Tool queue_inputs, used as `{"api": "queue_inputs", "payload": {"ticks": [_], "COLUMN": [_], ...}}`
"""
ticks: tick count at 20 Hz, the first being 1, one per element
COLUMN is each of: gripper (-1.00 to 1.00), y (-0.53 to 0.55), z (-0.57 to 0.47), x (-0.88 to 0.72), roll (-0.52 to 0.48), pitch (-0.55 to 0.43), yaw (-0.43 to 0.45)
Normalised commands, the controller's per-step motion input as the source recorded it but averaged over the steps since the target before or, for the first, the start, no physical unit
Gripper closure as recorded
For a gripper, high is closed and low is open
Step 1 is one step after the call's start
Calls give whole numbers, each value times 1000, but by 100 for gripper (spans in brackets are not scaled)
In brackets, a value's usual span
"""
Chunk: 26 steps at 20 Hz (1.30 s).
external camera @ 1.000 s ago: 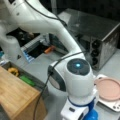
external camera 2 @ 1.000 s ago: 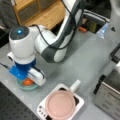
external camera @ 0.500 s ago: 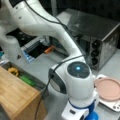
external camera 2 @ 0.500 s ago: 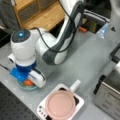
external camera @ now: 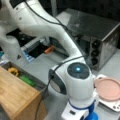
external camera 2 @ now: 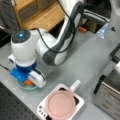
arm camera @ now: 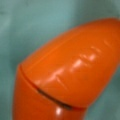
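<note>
An orange toy carrot (arm camera: 67, 72) fills the wrist view, lying on a teal plate (arm camera: 25, 25). In a front view the gripper (external camera 2: 27, 79) points straight down over this carrot (external camera 2: 28, 82), and the plate (external camera 2: 22, 86) sits on the grey table at the front view's left. The blue-and-white hand covers the fingers, and the wrist view shows none of them. In a front view only the arm's wrist (external camera: 77, 82) shows at the bottom, and it hides the plate and the carrot.
A pink pan (external camera 2: 60, 105) rests on a white hob (external camera 2: 42, 110) to the plate's right; it also shows in a front view as the pan (external camera: 110, 88). A silver oven (external camera: 100, 37) stands behind. A wooden cabinet (external camera: 17, 97) and a green item (external camera: 27, 80) lie left.
</note>
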Motion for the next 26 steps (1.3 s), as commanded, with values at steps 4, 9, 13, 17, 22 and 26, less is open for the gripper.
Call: {"api": "queue_inputs", "payload": {"ticks": [4, 9, 13, 17, 22, 26], "gripper": [100, 100, 100, 100, 100, 100], "y": [103, 57, -18, -80, -120, -82], "z": [-220, -153, -87, -7, 205, 363], "x": [122, 87, 23, 7, -5, -2], "roll": [136, 128, 114, 85, 45, 13], "pitch": [-19, -37, -22, -7, 60, 139], "yaw": [18, -11, -13, -8, 12, 25]}}
